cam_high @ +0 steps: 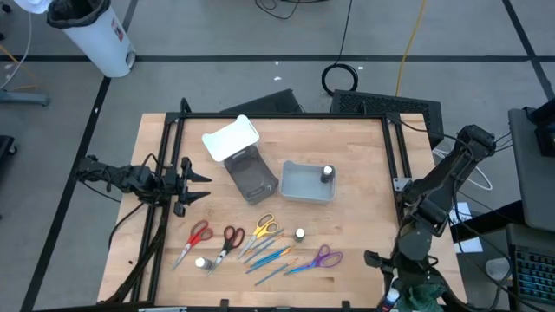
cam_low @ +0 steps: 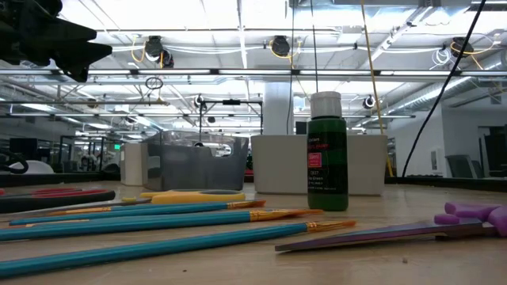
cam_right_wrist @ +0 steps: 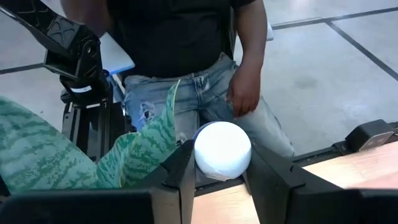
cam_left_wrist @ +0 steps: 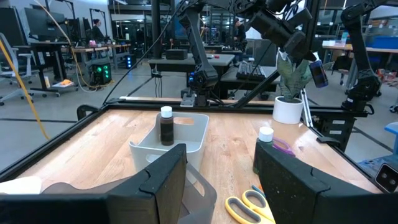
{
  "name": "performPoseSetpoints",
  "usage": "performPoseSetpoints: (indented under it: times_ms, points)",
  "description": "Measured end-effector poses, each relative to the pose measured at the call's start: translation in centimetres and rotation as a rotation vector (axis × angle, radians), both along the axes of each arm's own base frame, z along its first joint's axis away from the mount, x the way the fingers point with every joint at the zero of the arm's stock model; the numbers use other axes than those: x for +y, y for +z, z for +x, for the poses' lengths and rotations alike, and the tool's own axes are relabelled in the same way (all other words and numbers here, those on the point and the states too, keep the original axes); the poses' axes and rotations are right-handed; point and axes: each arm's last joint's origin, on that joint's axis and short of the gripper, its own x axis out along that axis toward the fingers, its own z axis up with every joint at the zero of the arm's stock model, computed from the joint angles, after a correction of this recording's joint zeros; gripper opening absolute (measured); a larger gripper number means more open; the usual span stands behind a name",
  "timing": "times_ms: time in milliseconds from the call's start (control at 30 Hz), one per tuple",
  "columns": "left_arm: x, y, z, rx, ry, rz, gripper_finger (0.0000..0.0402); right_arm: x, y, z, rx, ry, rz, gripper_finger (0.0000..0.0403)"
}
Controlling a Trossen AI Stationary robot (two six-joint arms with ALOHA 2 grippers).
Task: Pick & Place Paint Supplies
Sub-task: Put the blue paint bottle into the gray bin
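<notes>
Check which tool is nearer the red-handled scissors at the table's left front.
Left. The left tool sits just behind the red-handled scissors; the right tool, gripping a white-capped bottle, is across the table.

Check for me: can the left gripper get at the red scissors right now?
Probably yes. The left gripper is open and empty at the table's left edge, and the red scissors lie flat on bare wood nearby, with nothing between them. The dark-handled scissors sit close alongside.

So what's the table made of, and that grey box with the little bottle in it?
The table looks like pale wood with a smooth finish: you can see plank lines and grain. The grey box looks like plastic, plain and matte with rounded corners, though I can't be sure. The bottle inside looks dark with a white cap.
</notes>
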Motion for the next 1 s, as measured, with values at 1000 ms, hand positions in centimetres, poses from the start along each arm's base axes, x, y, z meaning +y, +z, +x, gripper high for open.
performPoseSetpoints:
  times_ms: [1000]
  points:
    - [0.0, 0.0, 0.0, 0.0, 0.0, 0.0, 0.02, 0.05, 0.08, 0.04, -0.066, 0.031, -0.006, 0.0104]
